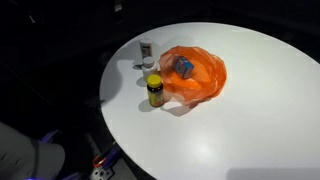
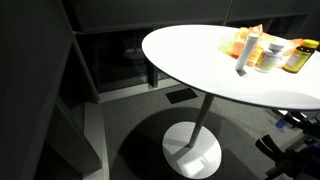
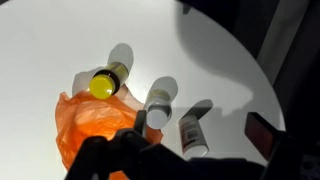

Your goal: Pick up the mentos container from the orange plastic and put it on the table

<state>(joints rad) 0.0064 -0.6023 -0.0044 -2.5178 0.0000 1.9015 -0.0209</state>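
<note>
The mentos container (image 1: 185, 67), a blue box, stands on the crumpled orange plastic (image 1: 205, 78) on the round white table (image 1: 250, 120). It also shows in an exterior view (image 2: 268, 55). My gripper (image 3: 200, 128) hangs well above the table, open and empty. Its dark fingers frame the bottom of the wrist view. The gripper is out of view in the second exterior view.
A yellow-lidded jar (image 1: 155, 90) stands on the table against the plastic; it also shows in the wrist view (image 3: 105, 82). A slim white tube (image 3: 192, 133) stands apart near the table edge (image 1: 146, 50). The table rests on a single pedestal (image 2: 195, 150).
</note>
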